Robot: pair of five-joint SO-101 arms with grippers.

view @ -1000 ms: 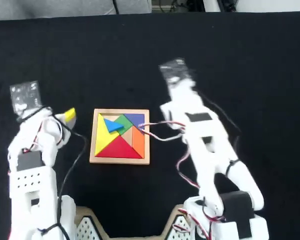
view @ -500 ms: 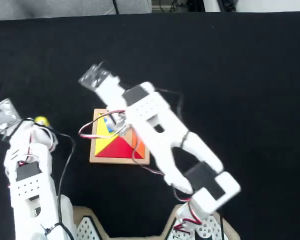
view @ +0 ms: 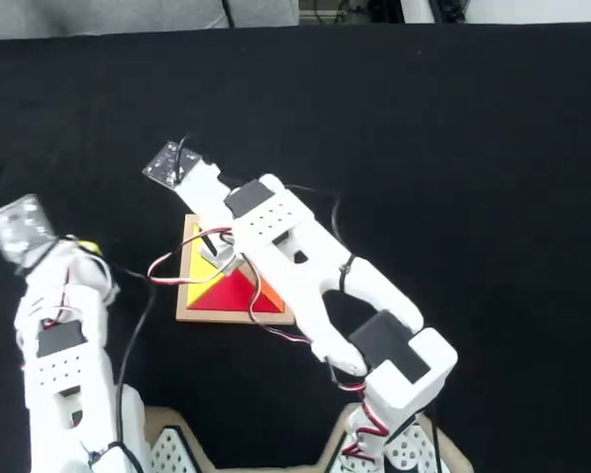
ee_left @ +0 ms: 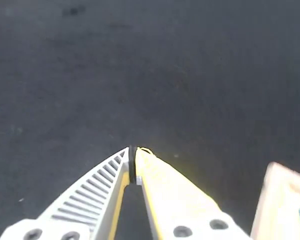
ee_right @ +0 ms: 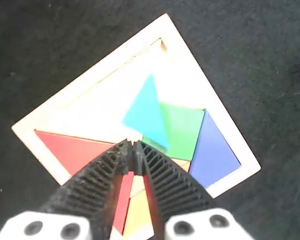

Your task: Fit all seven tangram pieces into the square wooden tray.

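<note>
Tangram pieces [ee_right: 210, 150] sit in the wooden tray [ee_right: 90, 75] directly under the closed right hand [ee_right: 133, 146]. Just past its tips, the light-blue triangle [ee_right: 146, 112] seems to ride atop the green piece [ee_right: 182, 130]. A careless push could wedge it or skid the tray. The left hand [ee_left: 133, 150], also closed, hangs beside the tray.

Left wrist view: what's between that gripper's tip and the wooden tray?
Nothing but bare black table separates the left gripper from the tray corner in the left wrist view.
</note>
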